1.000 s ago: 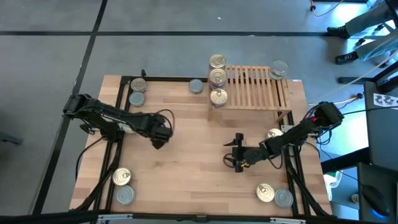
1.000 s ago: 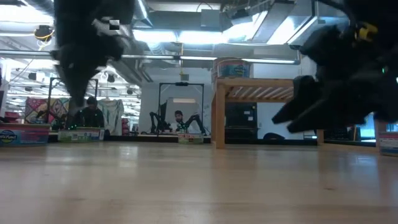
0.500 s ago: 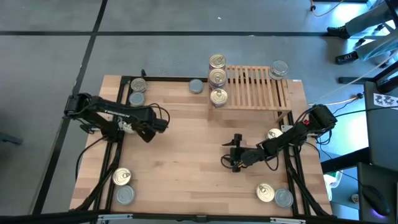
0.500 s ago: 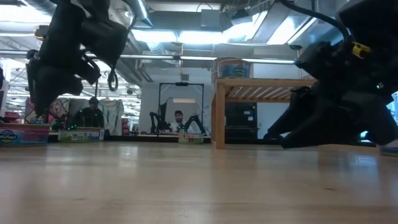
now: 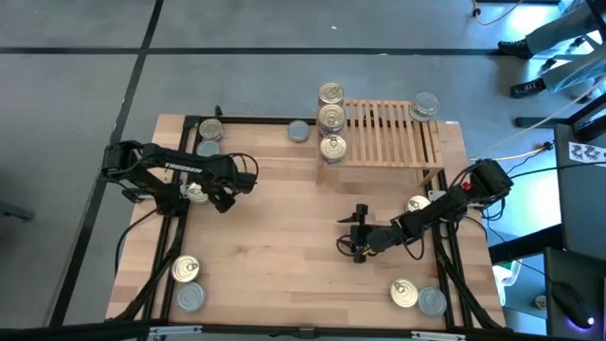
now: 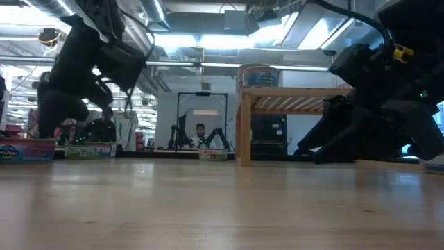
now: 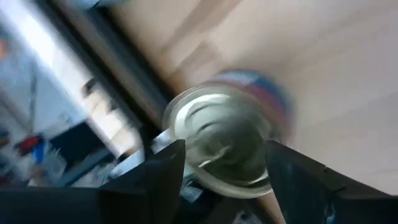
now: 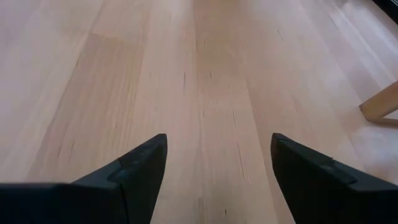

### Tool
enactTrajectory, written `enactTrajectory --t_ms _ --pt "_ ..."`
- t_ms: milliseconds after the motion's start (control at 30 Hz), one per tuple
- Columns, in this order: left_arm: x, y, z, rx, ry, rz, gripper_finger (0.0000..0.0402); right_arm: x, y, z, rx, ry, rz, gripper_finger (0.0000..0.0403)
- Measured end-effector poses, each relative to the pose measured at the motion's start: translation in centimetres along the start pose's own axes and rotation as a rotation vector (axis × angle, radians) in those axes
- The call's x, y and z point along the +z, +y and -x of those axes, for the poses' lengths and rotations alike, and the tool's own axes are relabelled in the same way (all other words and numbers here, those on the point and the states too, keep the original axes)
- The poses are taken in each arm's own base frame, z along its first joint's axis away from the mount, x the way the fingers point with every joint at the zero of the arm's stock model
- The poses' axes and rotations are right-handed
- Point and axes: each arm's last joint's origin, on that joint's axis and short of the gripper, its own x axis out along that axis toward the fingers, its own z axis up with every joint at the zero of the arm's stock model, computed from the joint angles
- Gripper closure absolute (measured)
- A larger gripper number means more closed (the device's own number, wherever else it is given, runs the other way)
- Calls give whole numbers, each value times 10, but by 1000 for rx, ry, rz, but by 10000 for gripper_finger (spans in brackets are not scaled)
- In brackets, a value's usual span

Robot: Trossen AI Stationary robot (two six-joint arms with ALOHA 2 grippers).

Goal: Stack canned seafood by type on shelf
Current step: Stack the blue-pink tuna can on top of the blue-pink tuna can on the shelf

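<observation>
Light wooden slats form the shelf (image 5: 388,133) at the far edge of the counter (image 5: 284,246); 3 gold-topped cans (image 5: 330,119) are lined up at its left end and 1 grey can (image 5: 425,105) at its right. The left pincer (image 5: 201,195) is spread around a gold-topped can (image 7: 217,140) by the counter's left rail, the fingers (image 7: 158,180) either side; contact cannot be told. The right pincer (image 5: 358,233) is held spread over bare wood mid-counter, nothing between. More cans are seen in pairs at the corners. A workshop with a seated person (image 6: 200,132) is seen behind.
</observation>
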Motion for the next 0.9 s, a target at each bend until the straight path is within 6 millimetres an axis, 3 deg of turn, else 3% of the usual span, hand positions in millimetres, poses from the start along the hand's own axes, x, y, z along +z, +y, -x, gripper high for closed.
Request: enactTrajectory --t_ms 400,700,900 --pt "8 -11 -7 -34 23 -300 188 0 0 0 1 0 0 123" --pt "13 -27 10 -166 -79 -407 188 0 0 0 1 0 1 123" --pt "12 -31 11 -188 -95 -431 188 0 0 0 0 1 7 123"
